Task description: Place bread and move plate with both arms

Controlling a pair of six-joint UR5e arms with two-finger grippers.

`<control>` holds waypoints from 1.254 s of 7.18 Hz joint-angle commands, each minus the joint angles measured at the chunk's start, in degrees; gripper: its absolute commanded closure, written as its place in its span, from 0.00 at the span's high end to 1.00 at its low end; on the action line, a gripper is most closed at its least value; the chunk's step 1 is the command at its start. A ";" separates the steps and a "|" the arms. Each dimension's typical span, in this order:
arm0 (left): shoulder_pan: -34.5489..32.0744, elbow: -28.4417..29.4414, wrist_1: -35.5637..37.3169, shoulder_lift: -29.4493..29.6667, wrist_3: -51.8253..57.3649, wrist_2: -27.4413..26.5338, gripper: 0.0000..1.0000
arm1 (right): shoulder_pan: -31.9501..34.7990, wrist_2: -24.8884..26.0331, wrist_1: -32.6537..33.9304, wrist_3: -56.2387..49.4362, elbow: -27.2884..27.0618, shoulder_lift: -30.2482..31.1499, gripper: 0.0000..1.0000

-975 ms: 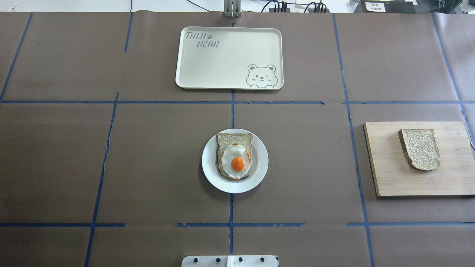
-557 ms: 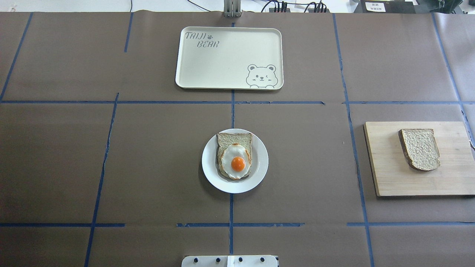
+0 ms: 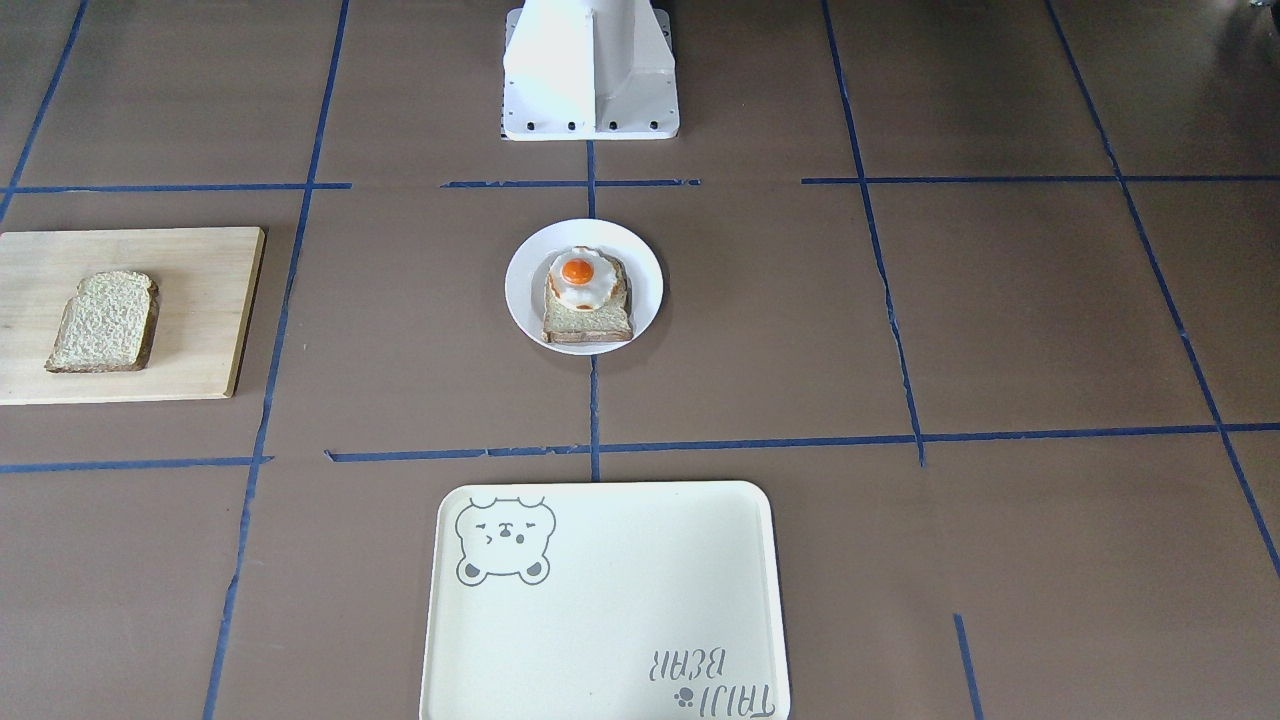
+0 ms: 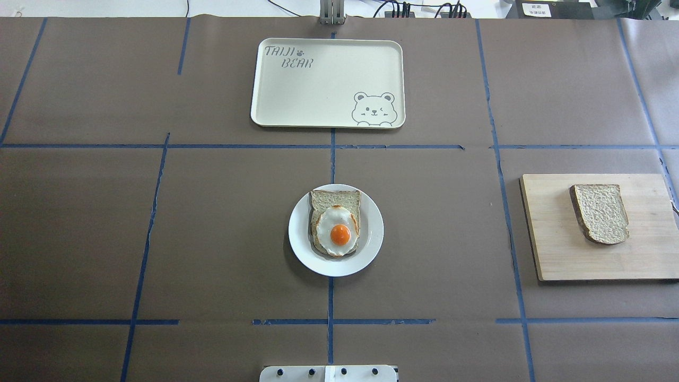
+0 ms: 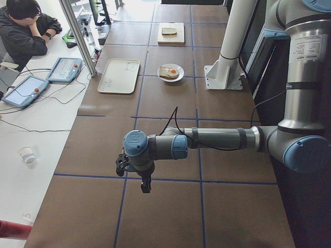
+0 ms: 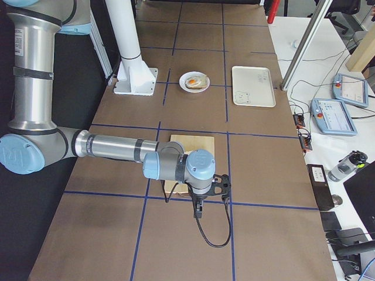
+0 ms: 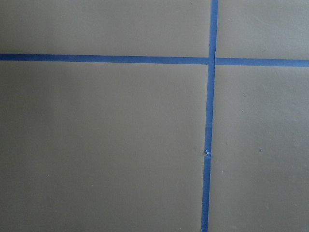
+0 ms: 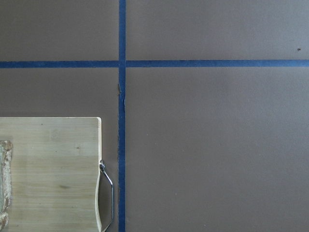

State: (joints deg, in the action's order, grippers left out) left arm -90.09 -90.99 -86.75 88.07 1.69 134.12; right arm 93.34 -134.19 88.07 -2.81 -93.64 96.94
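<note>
The plain bread (image 4: pixel 601 213) lies flat on a wooden cutting board (image 4: pixel 551 249) at the table's right; it also shows in the front view (image 3: pixel 102 322). The white plate (image 4: pixel 371 249) sits at the table's centre and carries a slice topped with a fried egg (image 4: pixel 335 228). Neither gripper is in the overhead or front view. My left gripper (image 5: pixel 123 165) shows only in the exterior left view, far from the plate. My right gripper (image 6: pixel 221 184) shows only in the exterior right view, just past the board's end. I cannot tell whether either is open or shut.
A cream tray with a bear drawing (image 4: pixel 318 90) lies beyond the plate at the table's far side. The white robot base (image 3: pixel 590 70) stands at the near edge. Blue tape lines grid the brown table. An operator (image 5: pixel 23 31) sits beside the table.
</note>
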 commanded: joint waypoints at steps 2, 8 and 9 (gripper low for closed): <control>0.09 -0.15 0.09 0.08 -0.02 0.00 1.00 | -0.09 -0.10 0.00 0.09 -0.05 -0.17 1.00; -0.09 -0.42 -0.43 -0.36 0.07 2.72 1.00 | -3.41 -4.39 -0.61 3.31 -6.37 0.17 0.99; -0.09 -0.42 -0.52 -0.36 0.07 2.81 1.00 | -6.73 -4.50 -4.62 9.52 -7.16 1.57 0.99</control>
State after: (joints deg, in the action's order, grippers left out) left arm -90.17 -91.38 -87.19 87.70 1.76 136.76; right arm 89.95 -137.83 86.55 1.04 -99.80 97.23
